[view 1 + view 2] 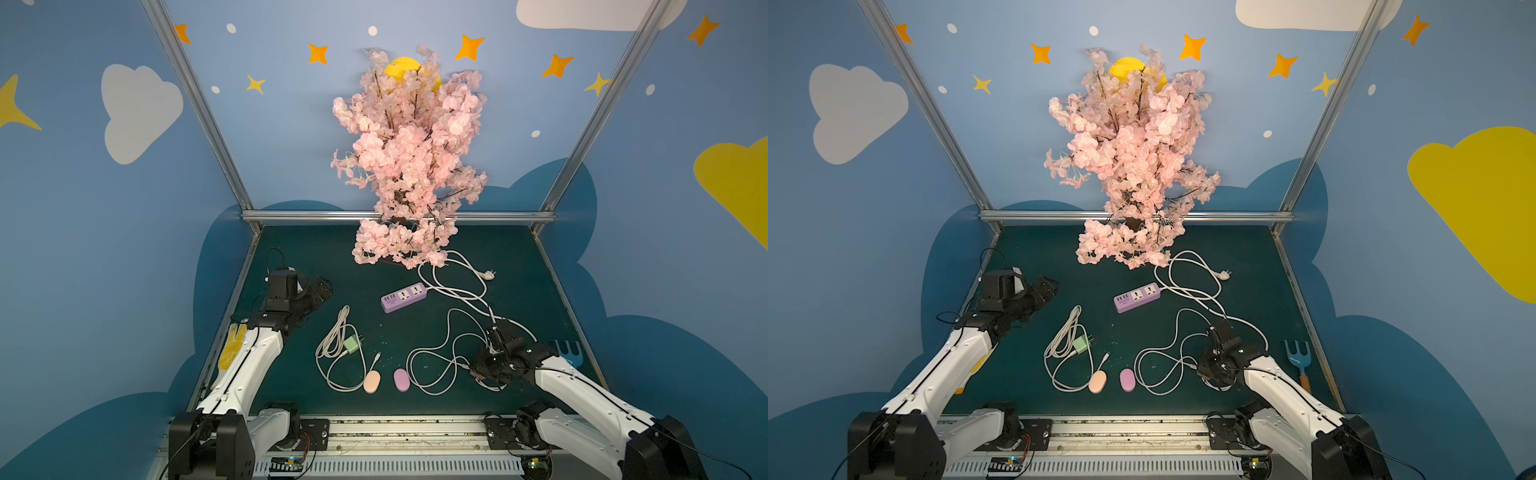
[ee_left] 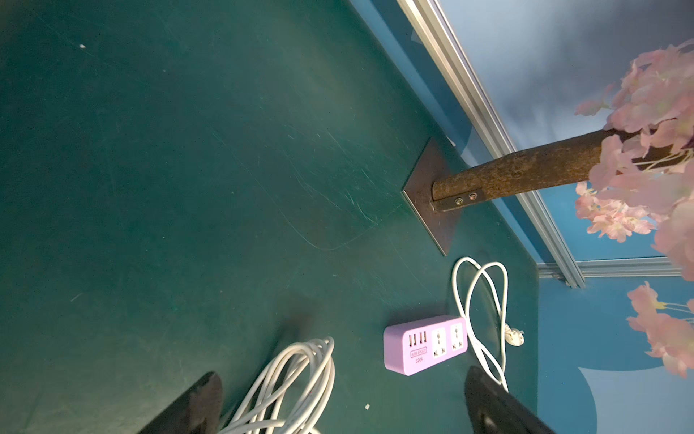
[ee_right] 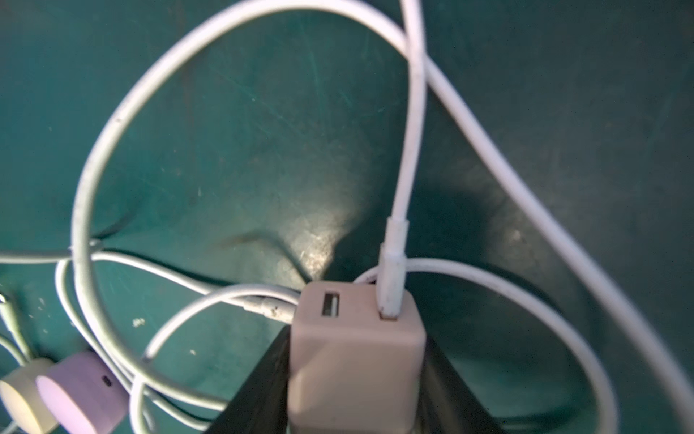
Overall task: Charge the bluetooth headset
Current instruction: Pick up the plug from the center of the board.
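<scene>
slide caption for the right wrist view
Right gripper grips a pale pink square USB charger with a white cable plugged in.

Pale charger block [image 3: 356,360] partly out of view

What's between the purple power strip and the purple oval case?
Nothing but green mat with a few tiny pale specks and part of a white cable loop lies between the purple power strip and the purple oval case, in both top views.
</scene>
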